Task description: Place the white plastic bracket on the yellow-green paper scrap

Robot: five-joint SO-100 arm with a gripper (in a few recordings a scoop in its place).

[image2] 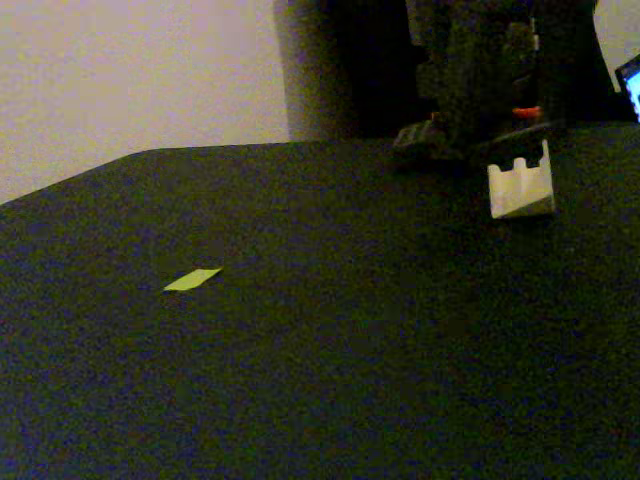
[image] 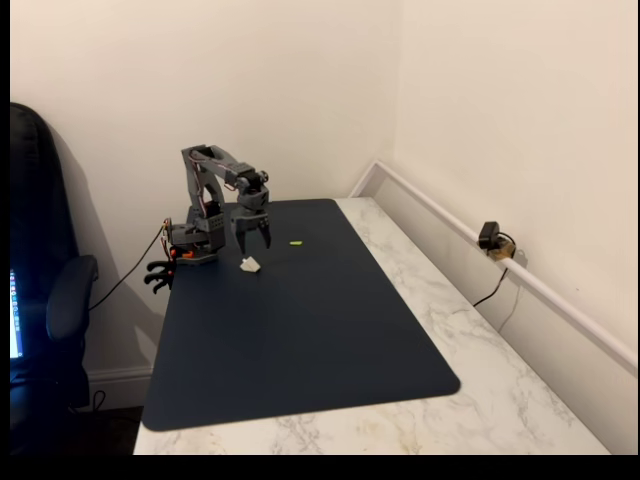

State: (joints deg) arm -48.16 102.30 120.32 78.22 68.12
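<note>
So we've got the white plastic bracket sitting on the dark mat, well apart from the yellow-green paper scrap, which lies flat further along the mat. The gripper hangs just above the bracket, fingers apart and pointing down, holding nothing.

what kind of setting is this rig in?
Probably a home desk in a room corner: marble-look tabletop with a dark desk mat, an office chair beside it, plain walls, a small webcam.
</note>
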